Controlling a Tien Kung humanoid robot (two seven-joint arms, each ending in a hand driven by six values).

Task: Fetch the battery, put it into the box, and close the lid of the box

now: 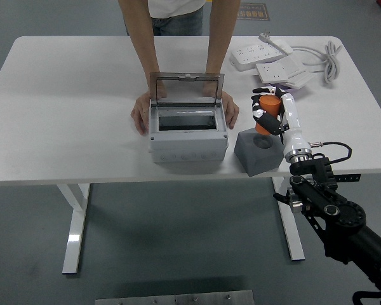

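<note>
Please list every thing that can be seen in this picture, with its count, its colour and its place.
table: one, white, fills the middle of the view.
box: one, grey, table centre, clear lid standing open.
battery: one, orange, lifted just above the holder.
holder block: one, grey, right of the box, its round socket empty.
power strips: several, white, far right, with coiled cable.
person's hands: two, steadying the box's sides.
right hand: one, black-fingered, gripping the battery.

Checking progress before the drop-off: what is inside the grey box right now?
The grey box stands with its lid up; its opening shows only a dark interior with no battery. The orange battery is in the right hand. The bottom near the front wall is hidden.
</note>
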